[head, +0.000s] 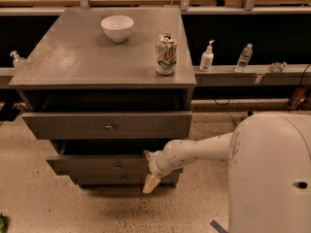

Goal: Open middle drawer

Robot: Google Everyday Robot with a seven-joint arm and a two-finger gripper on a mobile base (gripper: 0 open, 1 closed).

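Tool (149, 182) sits low at the right end of the slightly protruding middle drawer (92, 165), hiding that corner; its jaws are wide open.

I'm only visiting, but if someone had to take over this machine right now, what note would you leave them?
Gripper: low in front of the cabinet, at the right end of the middle drawer, well right of its knob. Whether it touches the front is unclear.
Middle drawer: its front stands forward of the bottom drawer. The top drawer juts out farther above it.
Done: the middle drawer looks partly open.
Left: probably pull it out farther, then move the arm away.
On top: bowl and can.
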